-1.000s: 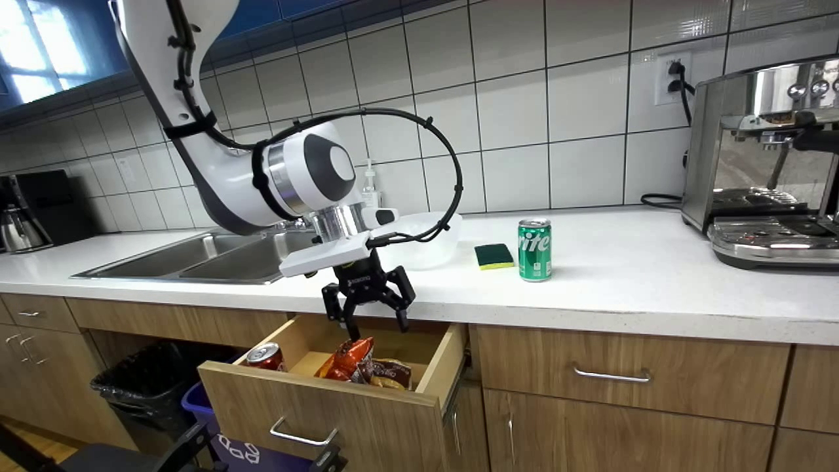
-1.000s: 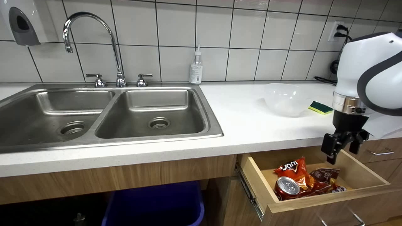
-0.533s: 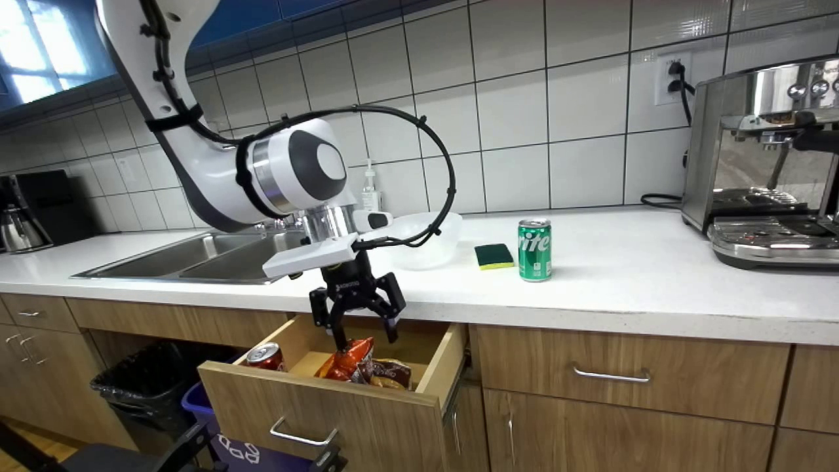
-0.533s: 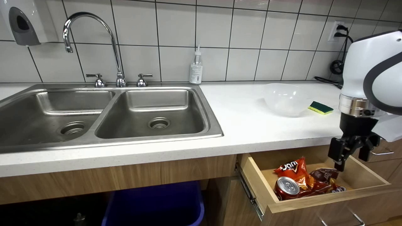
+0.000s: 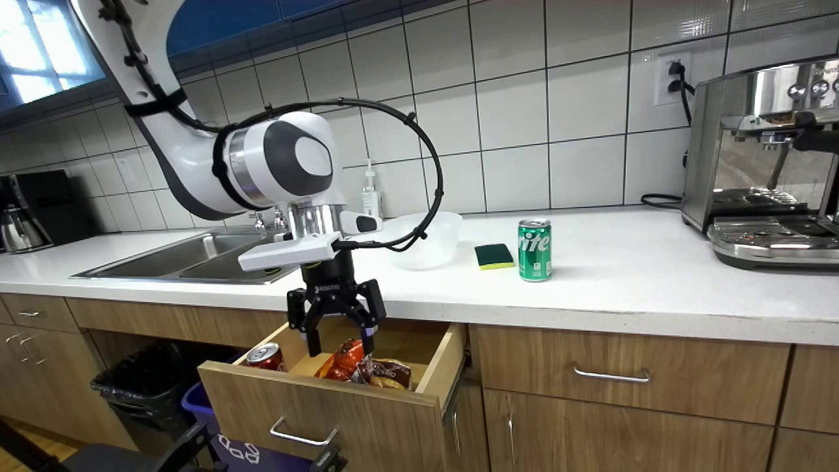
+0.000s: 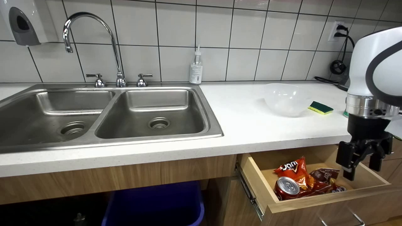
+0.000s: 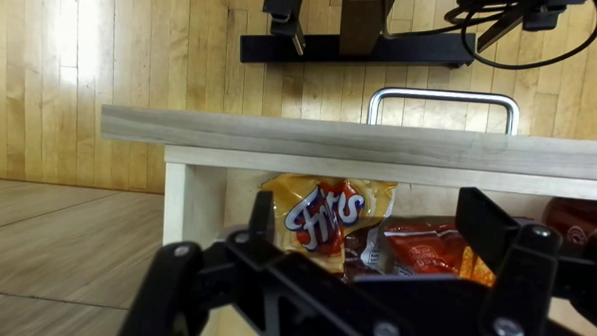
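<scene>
Countertop [image 5: 629, 269]: double sink [image 6: 214, 125], translucent bowl [image 6: 284, 105], sponge [image 5: 494, 256], green Sprite can [image 5: 535, 250], espresso machine [image 5: 754, 177]. Drawer [image 7: 326, 139] below, pulled out: red can [image 6: 287, 188] standing close beside red Doritos bag [image 6: 293, 171]; brown bag [image 6: 323, 173]; Fritos bag [image 7: 324, 214]. Gripper [image 5: 341, 349]: released, fingers [image 7: 482, 221] spread wide, above drawer. Fritos bag, wrist view: below gripper, between fingers, just inside drawer front, lower edge hidden.

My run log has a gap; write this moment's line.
gripper open, empty | over open drawer | inside: Fritos bag, Doritos bag, red can
</scene>
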